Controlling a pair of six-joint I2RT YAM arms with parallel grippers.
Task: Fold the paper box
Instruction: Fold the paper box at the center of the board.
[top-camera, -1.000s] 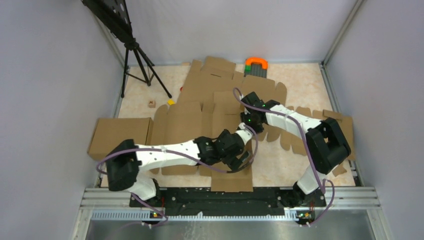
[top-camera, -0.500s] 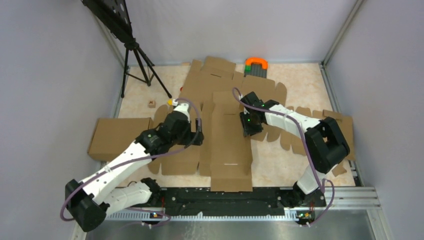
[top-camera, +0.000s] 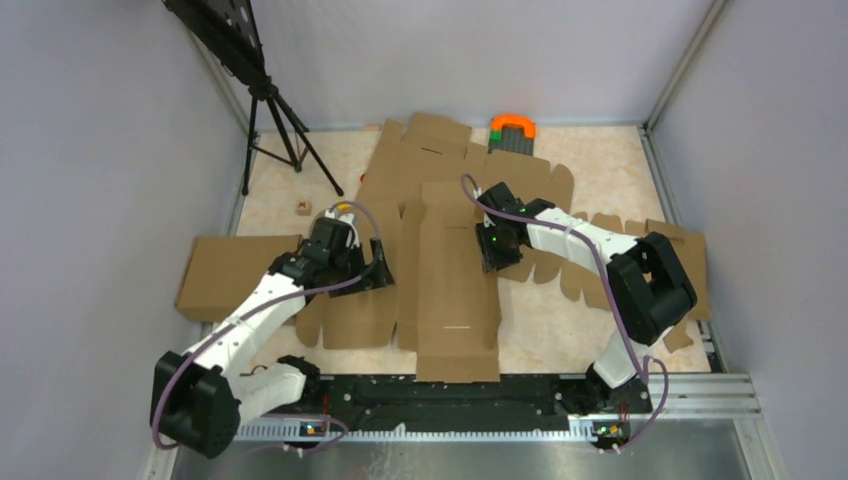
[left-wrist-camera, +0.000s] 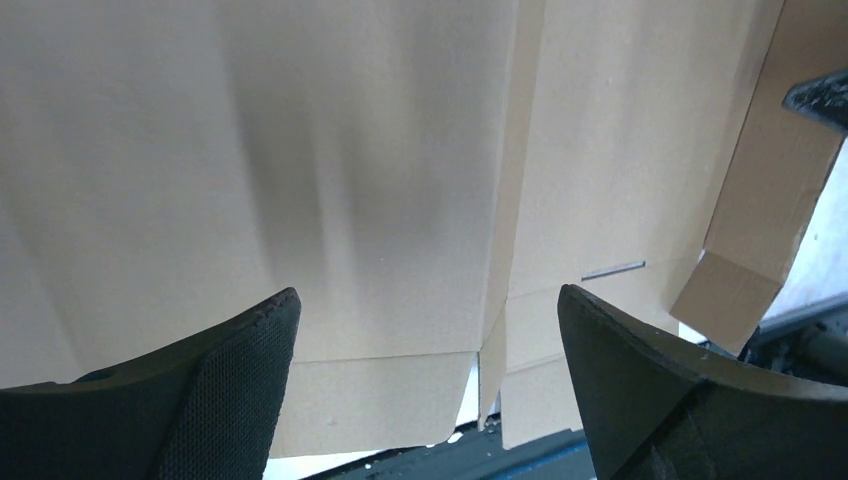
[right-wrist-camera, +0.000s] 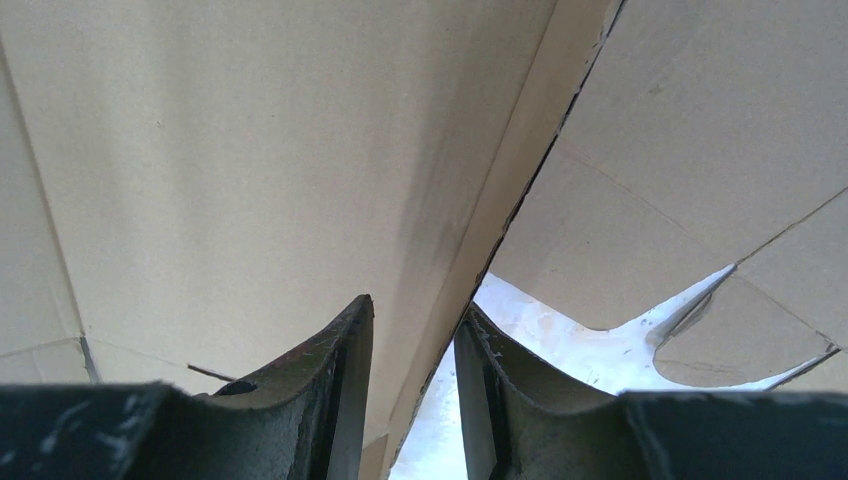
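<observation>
I count two arms, one paper box, one plain cardboard slab, two more cut cardboard sheets, one tripod, one small wooden cube and one orange-and-green object.

The tripod stands in the far left corner, the cube near its feet. The slab lies flat at the left edge. The left gripper hangs over the box's left flaps, its fingers spread wide with nothing between them.

The paper box lies in the middle, its long centre panel running down to the near edge of the table. The right gripper is pinched onto the box's right-hand edge, the cardboard passing between its fingers.

One sheet lies behind the box and one to the right under the right arm. The orange-and-green object sits at the far wall.

Bare room shows at far left and far right of the pale mottled table. Grey walls close three sides.
</observation>
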